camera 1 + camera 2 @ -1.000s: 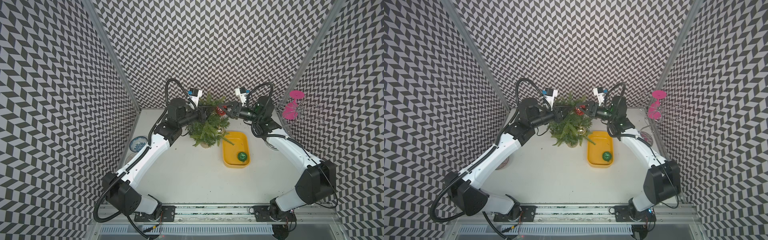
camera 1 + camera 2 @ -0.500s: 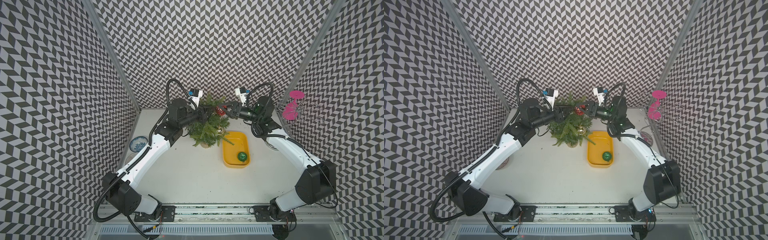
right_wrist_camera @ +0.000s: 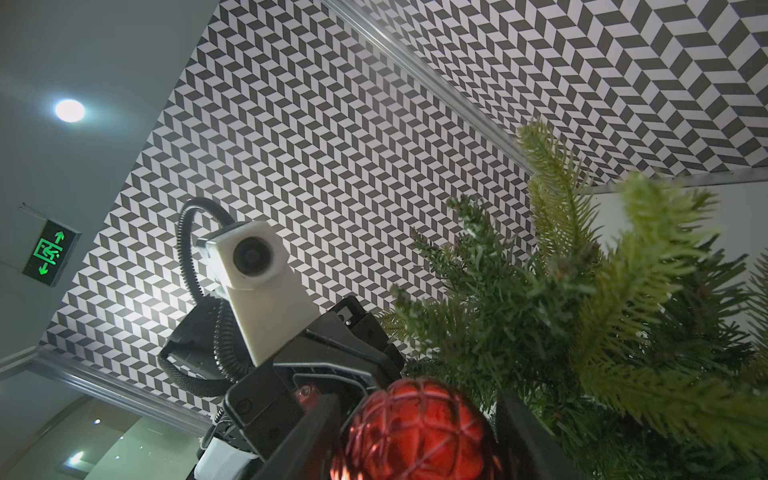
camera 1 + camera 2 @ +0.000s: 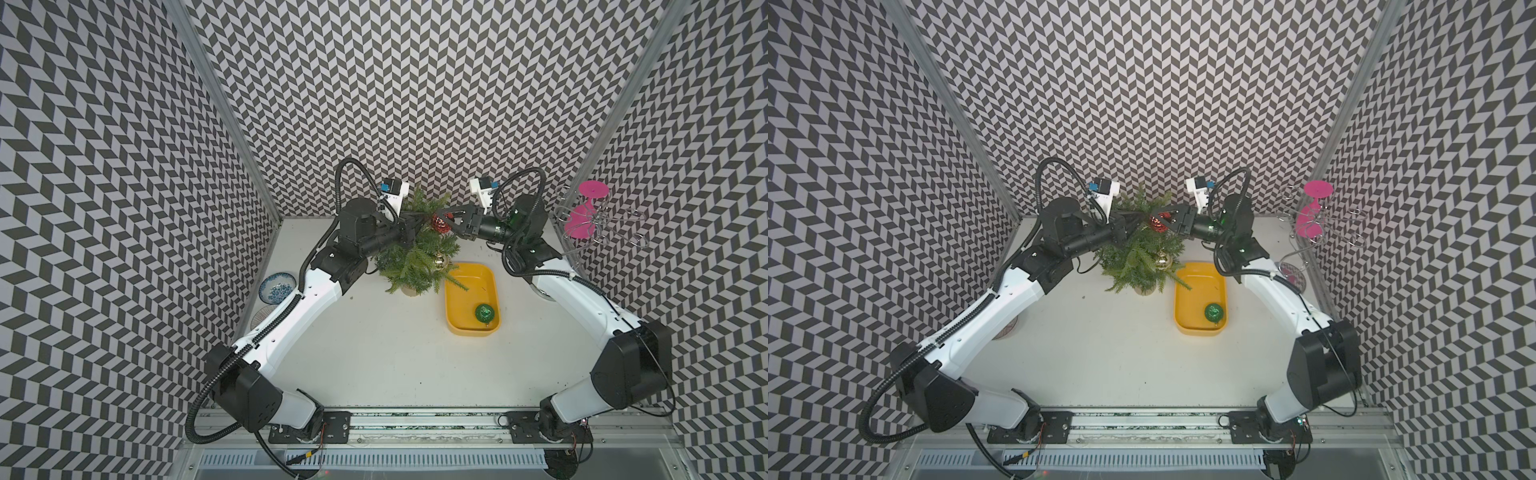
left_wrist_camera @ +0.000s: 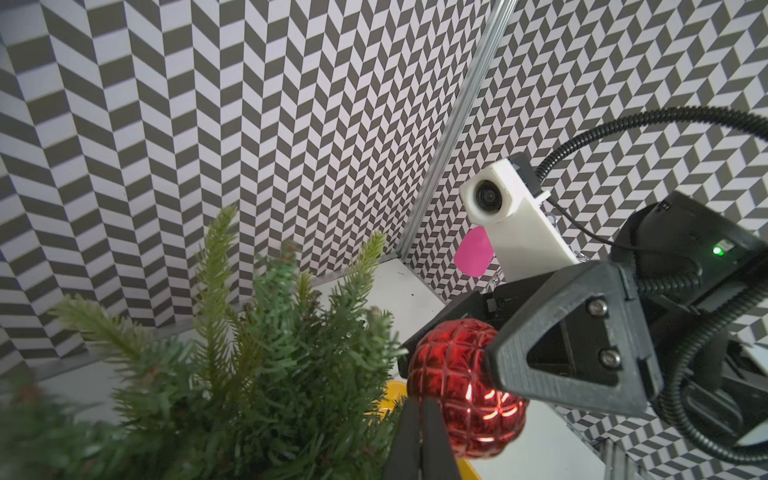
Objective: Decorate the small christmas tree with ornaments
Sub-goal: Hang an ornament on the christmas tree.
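Yellow tray (image 4: 478,286) on table (image 4: 395,353) — blue bowl (image 4: 277,286) by wall (image 4: 124,208), pink glass (image 4: 581,222) on wire rack (image 4: 638,240).

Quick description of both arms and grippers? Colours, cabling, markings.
The left arm and right arm: white link shells, black joints, looping black corrugated cable. Black left gripper and right gripper; the right's fingers are open triangular frames. White wrist camera housings, blue tags. Green LED on right wrist.

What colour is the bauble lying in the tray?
Green. The bauble in the tray shows best in a top view.
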You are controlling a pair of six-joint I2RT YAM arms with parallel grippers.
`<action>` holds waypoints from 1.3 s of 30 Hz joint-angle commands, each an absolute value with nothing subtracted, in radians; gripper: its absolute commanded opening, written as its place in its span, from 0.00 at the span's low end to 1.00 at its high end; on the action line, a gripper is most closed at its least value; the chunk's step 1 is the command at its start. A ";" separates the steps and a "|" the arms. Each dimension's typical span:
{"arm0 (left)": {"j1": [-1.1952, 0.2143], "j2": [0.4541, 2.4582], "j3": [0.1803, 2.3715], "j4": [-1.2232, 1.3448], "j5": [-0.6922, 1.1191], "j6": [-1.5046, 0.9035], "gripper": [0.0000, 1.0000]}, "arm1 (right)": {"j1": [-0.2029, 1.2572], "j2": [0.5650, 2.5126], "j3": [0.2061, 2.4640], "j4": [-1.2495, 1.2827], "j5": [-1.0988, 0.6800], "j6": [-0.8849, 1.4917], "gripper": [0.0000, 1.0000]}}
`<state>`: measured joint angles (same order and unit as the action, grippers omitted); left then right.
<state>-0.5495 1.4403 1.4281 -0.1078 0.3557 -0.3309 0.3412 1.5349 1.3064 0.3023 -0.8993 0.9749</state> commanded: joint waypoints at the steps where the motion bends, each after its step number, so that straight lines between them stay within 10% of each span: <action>1: -0.547 1.441 1.449 -0.138 0.339 -0.324 0.00 | 0.348 1.491 1.283 0.377 -0.915 0.992 0.62; 16: -0.546 1.441 1.463 -0.150 0.336 -0.329 0.00 | 0.347 1.423 1.202 0.360 -0.925 0.978 0.71; 24: -0.546 1.405 1.436 -0.132 0.348 -0.350 0.38 | 0.344 1.346 1.204 0.186 -0.878 0.847 0.71; 39: -0.534 1.286 1.396 -0.183 0.406 -0.365 0.60 | 0.302 1.170 1.167 -0.216 -0.726 0.606 0.69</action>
